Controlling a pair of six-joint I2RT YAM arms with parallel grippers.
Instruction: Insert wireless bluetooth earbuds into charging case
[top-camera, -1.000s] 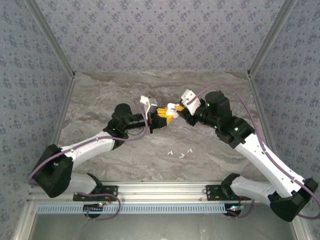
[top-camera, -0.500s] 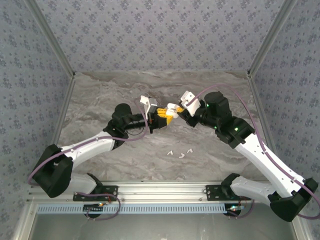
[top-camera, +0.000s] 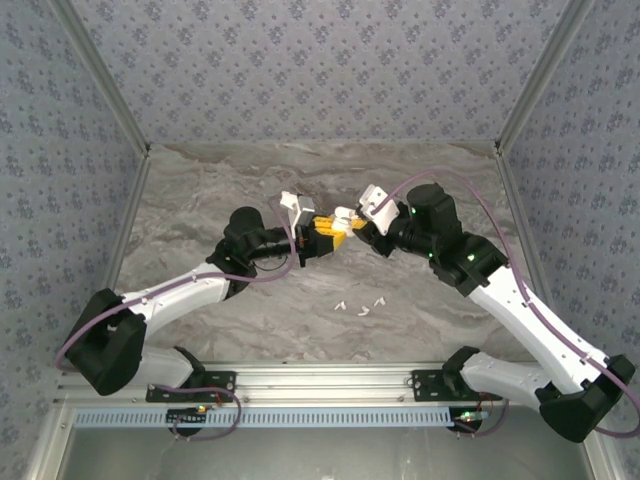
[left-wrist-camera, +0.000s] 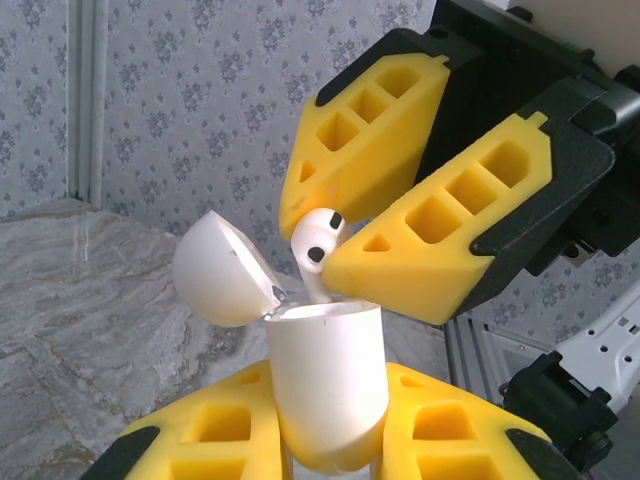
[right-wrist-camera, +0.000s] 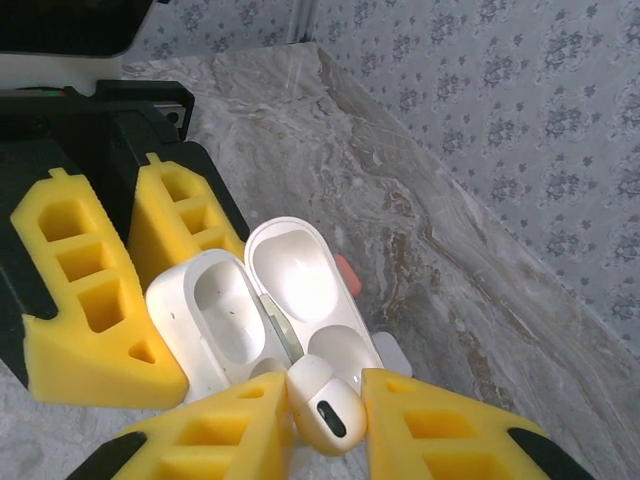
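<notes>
Nearest me on the grey marbled table (top-camera: 200, 200), three loose tiny white stemmed earbuds (top-camera: 362, 309) lie in a short row. They are at 6 o'clock from where my two arms meet, well apart from both.

Beyond them, over the middle of the table, my left fingers (left-wrist-camera: 245, 410) are clamped on the lower body of the glossy white rounded charging case (left-wrist-camera: 328, 365). They hold it upright, and in my left wrist view its domed lid is swung open toward 10 o'clock.

In the overhead view my right fingers (right-wrist-camera: 400, 415) reach in from 3 o'clock. They pinch one glossy white earbud with a dark vent (left-wrist-camera: 318, 238) by its head. Its stem dips behind the rim of the case's open mouth, and I cannot tell how deep it sits.
</notes>
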